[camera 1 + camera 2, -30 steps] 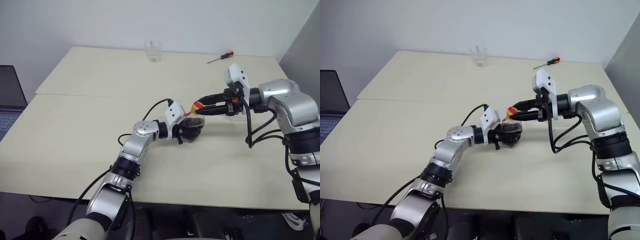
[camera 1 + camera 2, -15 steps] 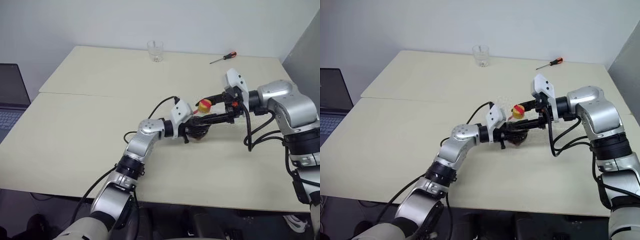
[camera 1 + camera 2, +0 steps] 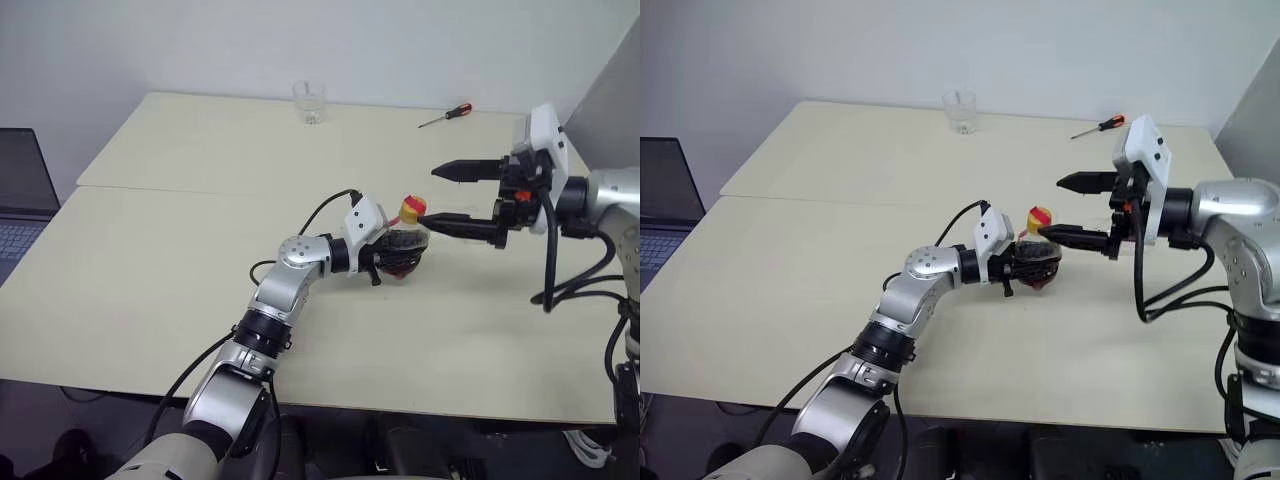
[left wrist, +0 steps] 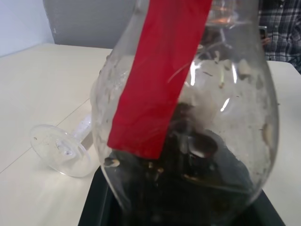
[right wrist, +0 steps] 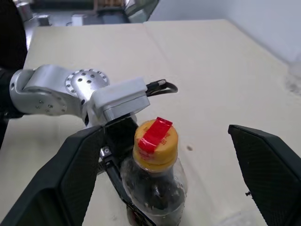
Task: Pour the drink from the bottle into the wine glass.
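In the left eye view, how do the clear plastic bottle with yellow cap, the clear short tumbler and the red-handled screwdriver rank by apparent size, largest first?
1. Clear plastic bottle with yellow cap, nearest the camera.
2. Clear short tumbler.
3. Red-handled screwdriver, long but very thin.
The last two lie far back, so their true sizes are unsure.

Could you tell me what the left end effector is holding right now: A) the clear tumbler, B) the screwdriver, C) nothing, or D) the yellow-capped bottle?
D: the left end effector is shut on the bottle, whose yellow cap rises above it.
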You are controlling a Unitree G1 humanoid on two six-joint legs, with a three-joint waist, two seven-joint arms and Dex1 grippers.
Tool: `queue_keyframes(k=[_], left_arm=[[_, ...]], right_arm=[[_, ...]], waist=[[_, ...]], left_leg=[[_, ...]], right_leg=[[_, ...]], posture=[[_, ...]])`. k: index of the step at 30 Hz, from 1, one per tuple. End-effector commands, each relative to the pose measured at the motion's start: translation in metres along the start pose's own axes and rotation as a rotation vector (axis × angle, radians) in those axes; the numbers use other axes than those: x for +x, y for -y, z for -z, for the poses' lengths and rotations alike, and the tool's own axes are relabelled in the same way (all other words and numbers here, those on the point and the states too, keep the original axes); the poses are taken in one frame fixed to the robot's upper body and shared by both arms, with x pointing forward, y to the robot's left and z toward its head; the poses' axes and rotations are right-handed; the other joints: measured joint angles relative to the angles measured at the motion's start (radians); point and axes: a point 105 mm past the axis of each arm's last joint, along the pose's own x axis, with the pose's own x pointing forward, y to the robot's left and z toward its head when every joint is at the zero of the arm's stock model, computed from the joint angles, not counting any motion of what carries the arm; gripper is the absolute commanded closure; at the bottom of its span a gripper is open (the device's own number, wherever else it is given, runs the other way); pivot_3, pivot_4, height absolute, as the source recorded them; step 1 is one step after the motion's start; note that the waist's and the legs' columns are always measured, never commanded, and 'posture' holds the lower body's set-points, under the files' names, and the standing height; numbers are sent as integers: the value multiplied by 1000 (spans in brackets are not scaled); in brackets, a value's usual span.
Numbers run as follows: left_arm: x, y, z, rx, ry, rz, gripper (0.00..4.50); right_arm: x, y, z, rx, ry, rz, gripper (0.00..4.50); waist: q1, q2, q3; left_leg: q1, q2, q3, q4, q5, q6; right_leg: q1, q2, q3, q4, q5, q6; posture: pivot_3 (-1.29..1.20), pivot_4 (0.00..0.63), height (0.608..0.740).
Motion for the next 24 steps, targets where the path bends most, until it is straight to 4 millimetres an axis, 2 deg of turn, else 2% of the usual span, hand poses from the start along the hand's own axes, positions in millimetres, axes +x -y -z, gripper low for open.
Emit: queue_keyframes(k=[1, 4, 8, 12, 24], left_arm=[[3, 4, -15, 29, 62, 10, 3238], [4, 6, -13, 21, 61, 13, 3238], [7, 8, -13, 14, 64, 32, 3238], [10, 8, -12, 11, 65, 36, 3238], [14, 5, -14, 11, 83, 26, 3238]], right_arm=[[2, -16, -13, 7, 90, 145, 0], [9, -26, -8, 65, 119, 267, 0], [15, -14, -5, 135, 125, 538, 0], [19, -15, 0, 215, 117, 649, 0], [29, -15, 13, 354, 79, 718, 0]], waist=[[-3, 0, 0], [-3, 0, 0], [-3, 1, 0], [-2, 1, 0], [-4, 1, -1]], left_leg=[[0, 0, 0, 0, 0, 0], [1, 0, -1, 0, 0, 0], [1, 0, 0, 1, 0, 0], [1, 0, 0, 1, 0, 0], [0, 0, 0, 1, 0, 0]], right_leg=[[0, 0, 0, 1, 0, 0], [0, 0, -1, 2, -1, 3], [-1, 0, 0, 5, -2, 4], [-1, 0, 0, 5, -2, 3], [-1, 0, -1, 4, -2, 3]], posture=[[0, 150, 740], [0, 150, 740], [0, 150, 740], [0, 150, 740], [0, 150, 740]])
